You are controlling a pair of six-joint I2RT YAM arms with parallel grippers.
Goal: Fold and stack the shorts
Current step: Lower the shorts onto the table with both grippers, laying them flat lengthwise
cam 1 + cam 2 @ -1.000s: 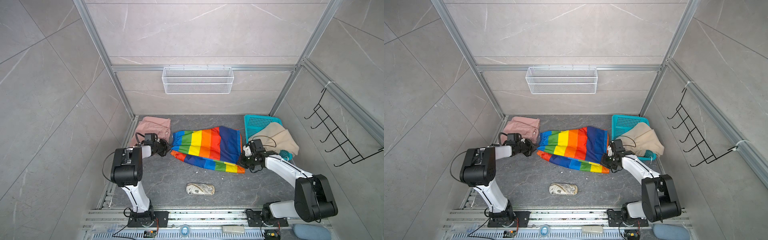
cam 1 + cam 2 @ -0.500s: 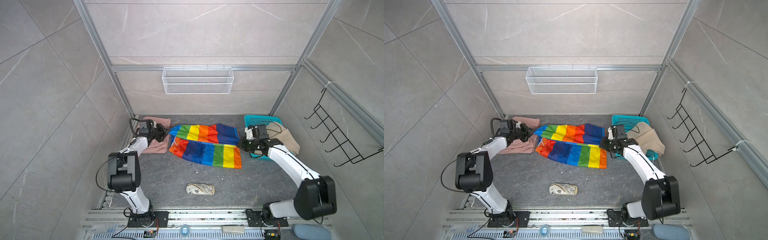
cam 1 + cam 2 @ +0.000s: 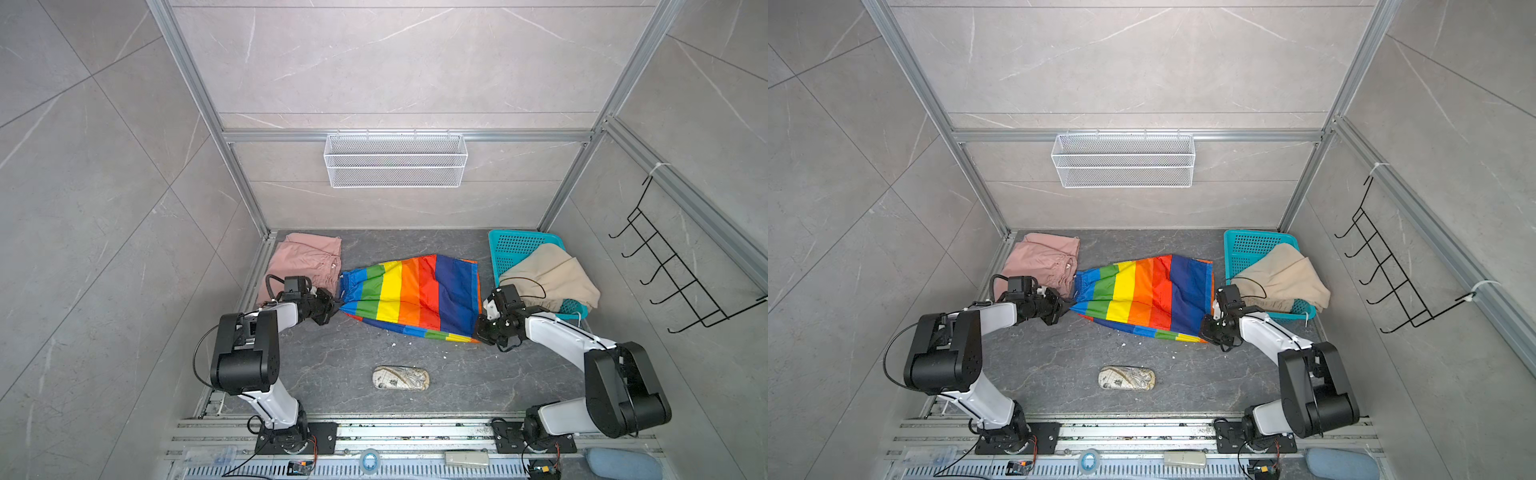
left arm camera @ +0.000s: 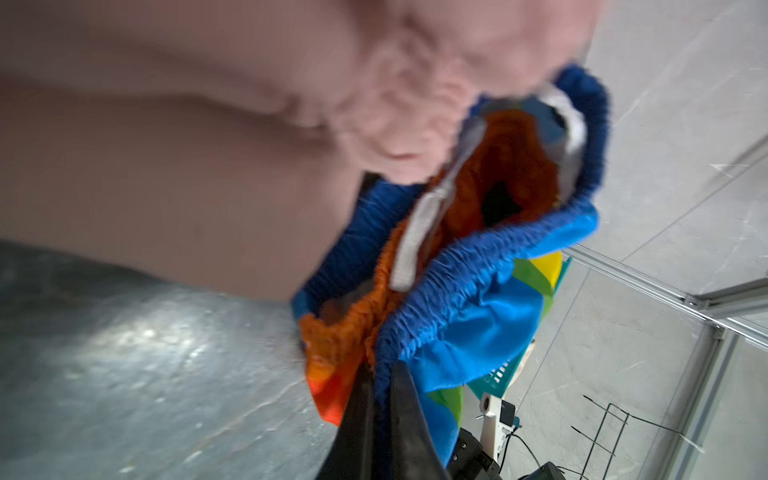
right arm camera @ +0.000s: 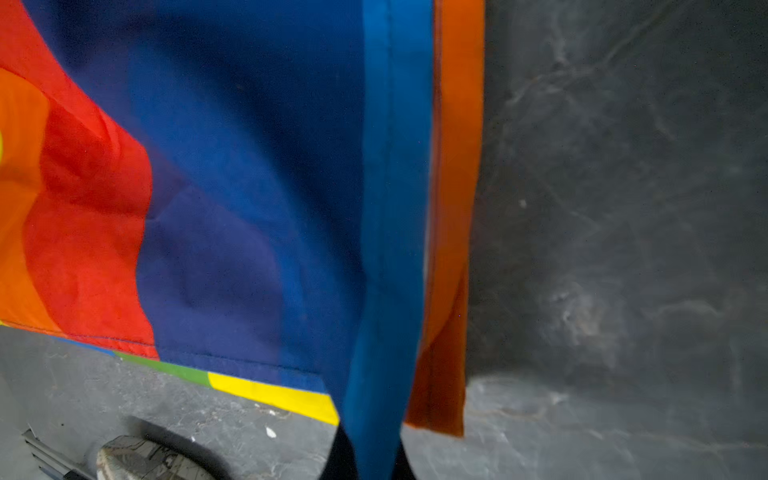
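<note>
The rainbow-striped shorts [image 3: 409,293] [image 3: 1150,295] are stretched across the middle of the floor between my two grippers. My left gripper [image 3: 334,305] [image 3: 1068,307] [image 4: 380,370] is shut on the blue gathered waistband [image 4: 478,266]. My right gripper [image 3: 478,330] [image 3: 1204,328] [image 5: 370,453] is shut on the blue hem edge [image 5: 390,249] at the other end. The pink shorts [image 3: 305,259] [image 3: 1044,257] [image 4: 166,145] lie at the back left, right beside the left gripper. The beige shorts [image 3: 548,276] [image 3: 1285,274] are draped over the teal basket.
The teal basket [image 3: 515,245] [image 3: 1250,247] stands at the back right. A patterned pouch [image 3: 401,378] [image 3: 1126,378] [image 5: 145,461] lies near the front middle. A white wire basket [image 3: 395,160] hangs on the back wall, and black hooks [image 3: 673,274] hang on the right wall.
Both grippers swung toward the back wall with the rainbow shorts, then came forward again to about where they were. The shorts still lie stretched between them.
</note>
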